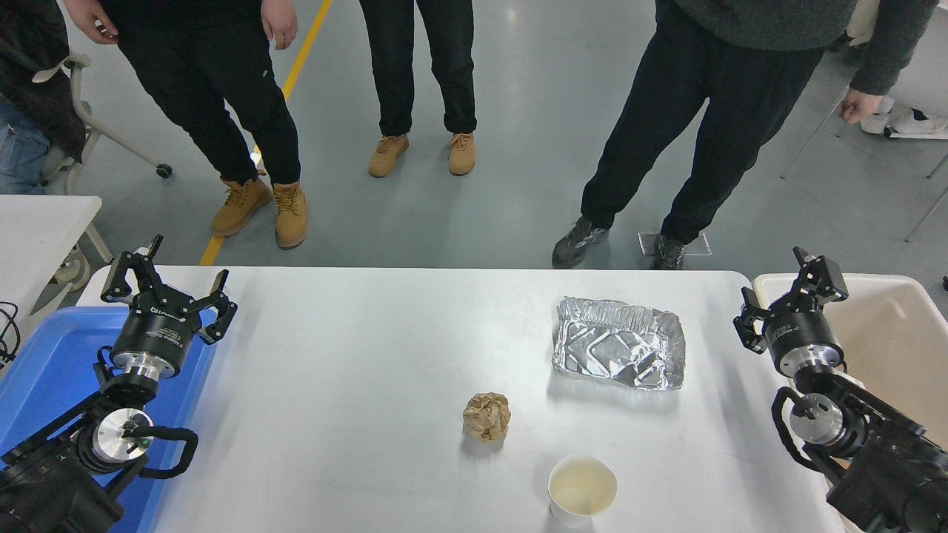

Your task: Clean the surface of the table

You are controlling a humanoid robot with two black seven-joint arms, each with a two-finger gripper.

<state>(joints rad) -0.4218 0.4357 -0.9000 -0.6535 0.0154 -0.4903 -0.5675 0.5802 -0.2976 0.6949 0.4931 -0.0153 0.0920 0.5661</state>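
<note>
Blue plastic bin (44,355) stands at the left edge, and the left gripper (167,285) hangs over it with fingers spread apart. The white matte table surface (333,414) fills the middle, carrying a crumpled brown paper ball (486,417), a white paper cup (582,490) and a crinkled aluminium foil tray (618,344). The right gripper (789,289) has its fingers apart above a beige bin (903,333).

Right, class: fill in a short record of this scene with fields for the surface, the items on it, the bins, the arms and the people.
surface: white table surface
items: foil tray, crumpled paper ball, paper cup
bins: blue bin left, beige bin right
arms: left gripper open over the table's left edge; right gripper open at the right edge
people: three standing beyond the far side
</note>
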